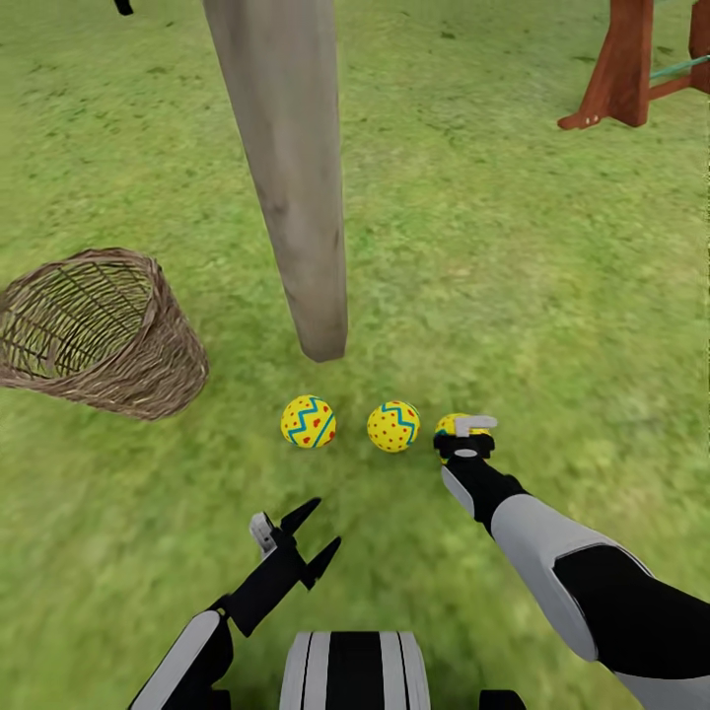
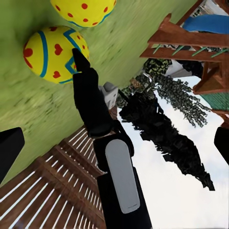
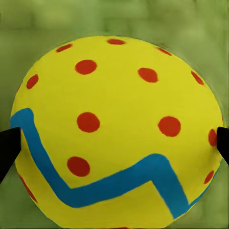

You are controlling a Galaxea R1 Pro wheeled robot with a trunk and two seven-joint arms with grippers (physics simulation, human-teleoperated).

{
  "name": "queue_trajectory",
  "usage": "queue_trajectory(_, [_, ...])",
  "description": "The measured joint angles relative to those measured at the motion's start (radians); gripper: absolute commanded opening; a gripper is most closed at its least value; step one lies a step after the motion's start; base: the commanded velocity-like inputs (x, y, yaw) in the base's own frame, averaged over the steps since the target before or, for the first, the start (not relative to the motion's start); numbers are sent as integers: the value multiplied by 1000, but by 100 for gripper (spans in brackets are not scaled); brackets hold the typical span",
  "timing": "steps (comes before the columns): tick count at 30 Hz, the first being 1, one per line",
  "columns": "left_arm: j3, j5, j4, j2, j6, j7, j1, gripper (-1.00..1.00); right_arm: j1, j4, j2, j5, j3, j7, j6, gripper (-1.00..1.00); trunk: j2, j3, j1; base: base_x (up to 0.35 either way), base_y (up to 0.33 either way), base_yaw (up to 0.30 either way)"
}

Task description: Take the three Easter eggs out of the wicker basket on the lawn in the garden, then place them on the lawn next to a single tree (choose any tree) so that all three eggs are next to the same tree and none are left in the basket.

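The pale grey-beige trunk of the tree [image 1: 288, 187] meets the lawn [image 1: 513, 296] in the middle of the head view. Two Easter eggs [image 1: 308, 422] [image 1: 393, 426] lie on the grass just in front of its base. A third egg [image 1: 449, 424] sits right of them, half hidden by my right gripper [image 1: 463, 436]. In the right wrist view that egg [image 3: 114, 129] lies between the spread fingertips [image 3: 8, 148], so this gripper is open. The wicker basket [image 1: 99, 330] stands upright at the left. My left gripper [image 1: 311, 537] is open and holds nothing.
A wooden playset leg [image 1: 616, 79] stands at the far right on the grass. My own base [image 1: 355, 671] shows at the bottom edge. The left wrist view takes in two eggs [image 2: 55, 55] [image 2: 83, 9], my right arm [image 2: 95, 105], a slat fence [image 2: 57, 191] and dark foliage [image 2: 162, 119].
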Motion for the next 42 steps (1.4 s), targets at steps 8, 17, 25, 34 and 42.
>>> queue_trajectory(8, [0, -2, 1, -1, 1, 9, 0, 100, 0, -5, -5, -1, -2, 0, -1, 100, 2, 31, -4, 0, 0, 0])
queue_trajectory(17, [1, 5, -4, -2, 2, 122, -8, 100, 0, -38, -8, 0, -55, 5, 13, 100, 4, 66, -8, -62, 2, 0])
queue_trajectory(25, [6, 9, 0, 0, 1, 122, -8, 100, 0, -43, -9, 1, -61, 4, 19, 100, 6, 97, -11, -305, 124, 0])
queue_trajectory(34, [59, 3, -73, 86, 5, 116, -8, 100, 8, -37, -116, -3, -66, 20, 269, 100, 8, 132, -15, -26, 11, 0])
queue_trajectory(42, [59, 3, -63, 85, 3, 123, -9, 100, 92, -1, -304, -6, -66, 454, 288, 100, 10, 162, -19, 0, 0, 0])
